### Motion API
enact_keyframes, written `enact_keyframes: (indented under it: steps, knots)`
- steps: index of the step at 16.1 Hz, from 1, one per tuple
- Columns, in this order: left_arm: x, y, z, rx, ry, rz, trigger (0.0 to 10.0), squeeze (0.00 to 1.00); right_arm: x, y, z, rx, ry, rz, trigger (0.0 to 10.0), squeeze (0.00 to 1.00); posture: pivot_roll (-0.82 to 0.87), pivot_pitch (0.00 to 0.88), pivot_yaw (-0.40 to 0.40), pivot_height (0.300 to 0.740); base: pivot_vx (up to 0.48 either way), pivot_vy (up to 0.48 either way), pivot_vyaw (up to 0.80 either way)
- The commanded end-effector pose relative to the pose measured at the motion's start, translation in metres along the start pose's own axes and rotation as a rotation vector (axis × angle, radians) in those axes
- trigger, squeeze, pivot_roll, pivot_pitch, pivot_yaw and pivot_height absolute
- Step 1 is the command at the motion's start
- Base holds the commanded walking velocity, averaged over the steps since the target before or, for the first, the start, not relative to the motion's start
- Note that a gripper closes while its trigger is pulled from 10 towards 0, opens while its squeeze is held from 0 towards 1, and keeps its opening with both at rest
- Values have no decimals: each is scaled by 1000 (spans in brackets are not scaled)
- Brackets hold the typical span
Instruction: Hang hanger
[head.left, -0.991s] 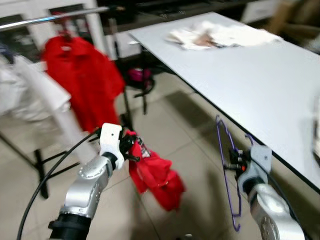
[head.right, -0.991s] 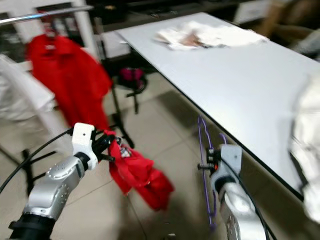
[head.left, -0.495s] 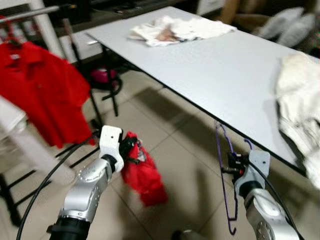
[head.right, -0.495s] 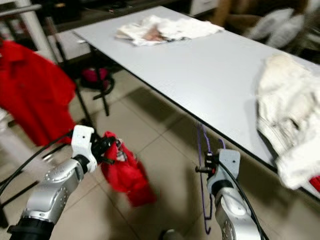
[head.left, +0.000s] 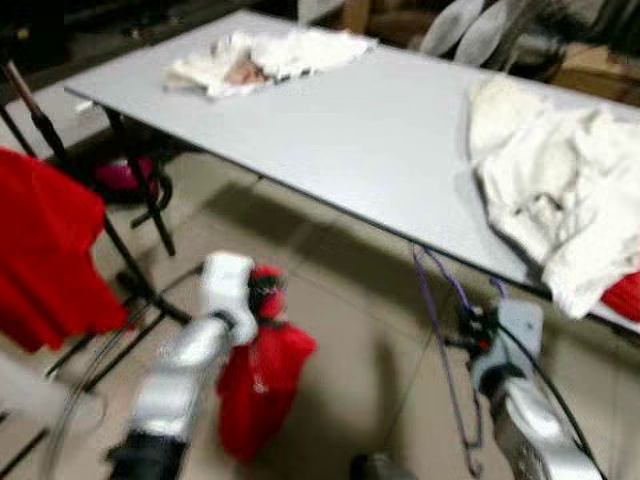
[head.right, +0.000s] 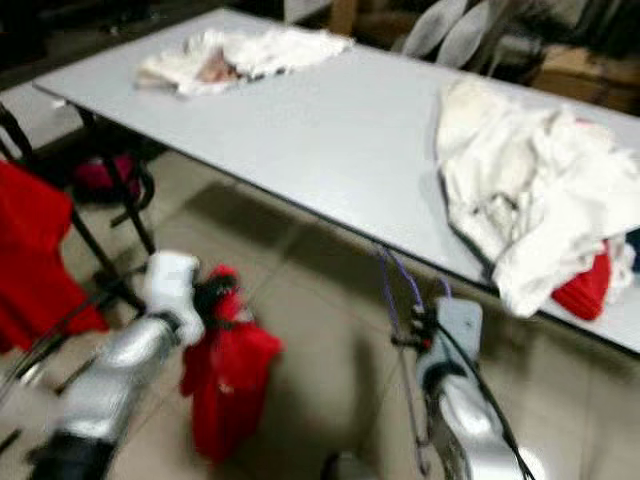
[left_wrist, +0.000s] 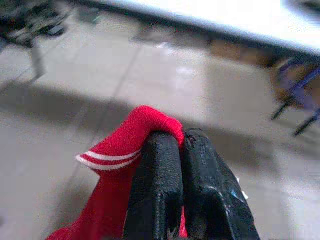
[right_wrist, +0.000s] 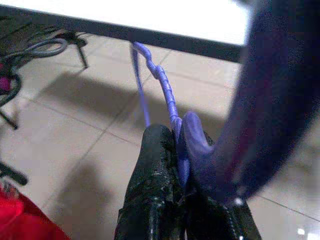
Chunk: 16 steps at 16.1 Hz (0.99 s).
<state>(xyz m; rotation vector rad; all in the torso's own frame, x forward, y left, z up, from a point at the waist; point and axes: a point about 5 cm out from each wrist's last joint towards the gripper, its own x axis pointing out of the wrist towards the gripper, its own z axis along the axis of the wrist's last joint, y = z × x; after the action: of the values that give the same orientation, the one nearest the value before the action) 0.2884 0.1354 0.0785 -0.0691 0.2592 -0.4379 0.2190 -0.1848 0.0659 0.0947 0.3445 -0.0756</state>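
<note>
While the right gripper (right_wrist: 176, 150) pinches the purple hanger (head.left: 447, 370) tight, its long wire hangs straight down below the fingers. The left gripper (left_wrist: 180, 145) squeezes a red shirt (head.left: 255, 385), which dangles below.

Grey table (head.left: 330, 130): white cloth heap (head.left: 560, 190) near edge, smaller white pile (head.left: 260, 58) far end.

Both head views are smeared with motion. The purple hanger (head.left: 450, 370) ends just above the bottom edge, its lower end in view. The red shirt (head.left: 40, 250) hanging at left is cut by the edge.
</note>
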Motion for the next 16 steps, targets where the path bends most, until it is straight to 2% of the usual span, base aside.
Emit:
enact_keyframes:
  steps: [1,5,10,12,14,15,16]
  knots:
    - [1,5,7,39,-28,-6,10000,0,-4,-8,12,2,-55,-55,10000,0,-256,0,47,740,0,0,-800]
    - [-3,2,4,43,-20,-17,10000,0,-6,-6,15,-24,-60,-45,10000,0,-248,0,47,740,0,-308,-800]
    - [1,4,7,33,-41,6,10000,0,-4,-12,15,-69,-67,5,10000,0,-247,0,38,740,0,-429,-795]
    - [0,5,8,0,-46,26,10000,0,-2,-15,14,-82,-66,48,10000,0,-237,0,33,740,0,0,-719]
    - [-4,10,14,76,-63,37,10000,0,-1,-15,24,-145,-95,210,10000,0,-233,0,34,740,0,0,0]
    - [-4,13,22,98,-97,24,10000,0,-6,-9,32,-178,-98,358,10000,0,-234,0,37,740,0,0,0]
    - [-4,14,26,105,-113,18,10000,0,-8,-7,34,-193,-93,417,10000,0,-234,0,37,740,0,0,0]
